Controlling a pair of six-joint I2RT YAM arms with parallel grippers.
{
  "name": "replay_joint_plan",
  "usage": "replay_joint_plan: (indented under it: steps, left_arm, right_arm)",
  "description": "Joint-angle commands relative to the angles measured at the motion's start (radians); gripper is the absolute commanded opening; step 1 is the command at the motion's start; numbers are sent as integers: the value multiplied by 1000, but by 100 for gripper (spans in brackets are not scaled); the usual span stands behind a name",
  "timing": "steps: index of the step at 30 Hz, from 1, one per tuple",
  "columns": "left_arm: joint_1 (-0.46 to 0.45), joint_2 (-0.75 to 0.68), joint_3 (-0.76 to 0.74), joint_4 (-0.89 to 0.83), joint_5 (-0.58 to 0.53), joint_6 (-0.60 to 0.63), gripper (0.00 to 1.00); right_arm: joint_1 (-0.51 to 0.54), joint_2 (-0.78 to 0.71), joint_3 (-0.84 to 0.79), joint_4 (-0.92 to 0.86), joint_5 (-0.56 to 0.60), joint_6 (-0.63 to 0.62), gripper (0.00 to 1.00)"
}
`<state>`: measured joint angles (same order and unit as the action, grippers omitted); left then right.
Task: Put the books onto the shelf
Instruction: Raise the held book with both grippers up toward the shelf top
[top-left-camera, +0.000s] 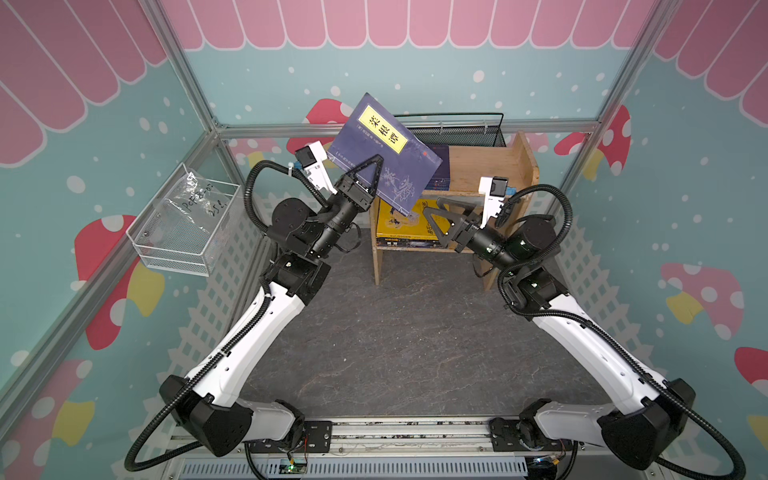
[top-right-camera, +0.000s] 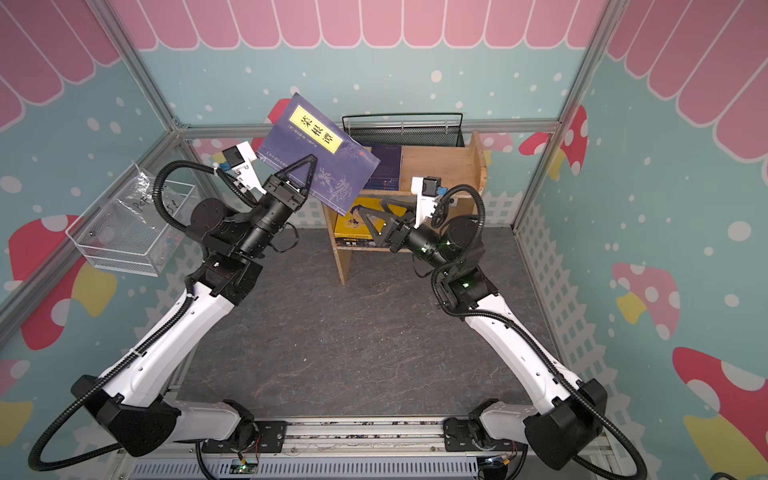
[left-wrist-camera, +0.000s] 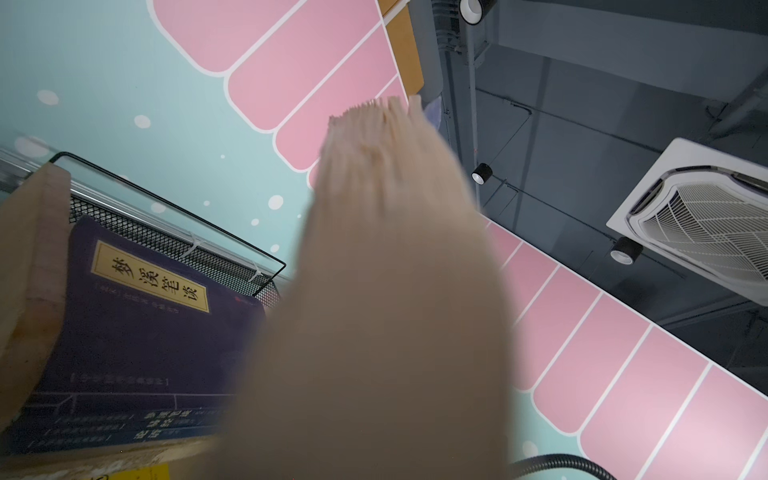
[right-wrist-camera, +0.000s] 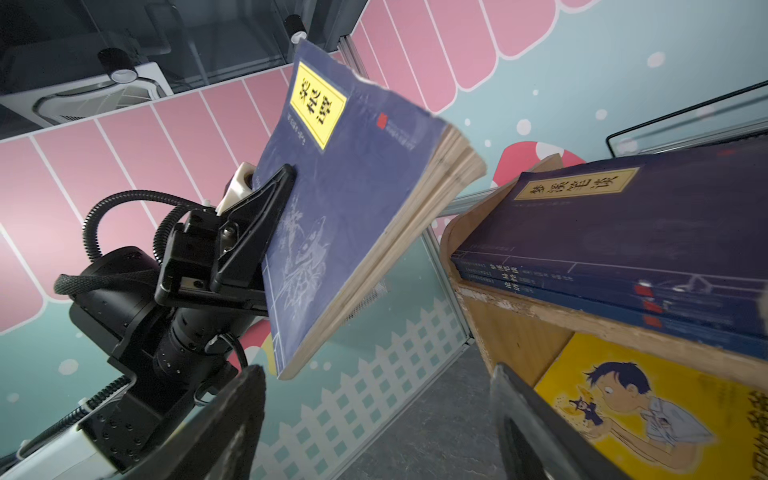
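My left fingers (top-left-camera: 376, 162) are clamped on the lower edge of a navy book (top-left-camera: 386, 153). It hangs tilted in the air, close to the shelf (top-left-camera: 494, 166) but apart from it. My right fingers (top-left-camera: 432, 205) stand wide with nothing between them, just in front of the lower tier, where a yellow book (right-wrist-camera: 623, 415) lies flat on other books. Beyond the held book, the upper tier carries a flat stack of navy books (right-wrist-camera: 623, 232); the rest of that board is bare up to the rounded side panel. A black mesh basket (top-left-camera: 457, 135) stands right behind the shelf. A white wire basket (top-left-camera: 183, 224) sits well away from my left fingers. Below both sets of fingers, the tabletop (top-left-camera: 395, 332) lies open.
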<state>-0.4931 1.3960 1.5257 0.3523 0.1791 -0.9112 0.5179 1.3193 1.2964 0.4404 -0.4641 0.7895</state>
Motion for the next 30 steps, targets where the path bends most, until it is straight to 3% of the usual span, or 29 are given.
replay_joint_plan:
  steps: [1,6,10,18,21,27,30]
  left_arm:
    - [-4,13,37,142,-32,-96,0]
    - [-13,26,40,137,-25,-99,0]
    - [-19,32,36,147,-12,-110,0]
    - [-27,40,31,138,17,-109,5]
    - [-28,33,23,136,33,-85,15]
    - [20,-10,13,41,47,-38,58]
    - [74,-23,18,-17,97,-54,70]
  right_arm:
    - [-1,50,64,205,-84,121,85]
    - [-3,153,95,386,-150,270,82]
    - [-3,216,123,461,-164,349,71]
    - [-6,238,125,488,-144,399,18]
    - [-24,216,100,469,-123,408,11]
    - [-98,126,58,360,-129,383,3]
    - [-143,75,61,288,-156,364,3]
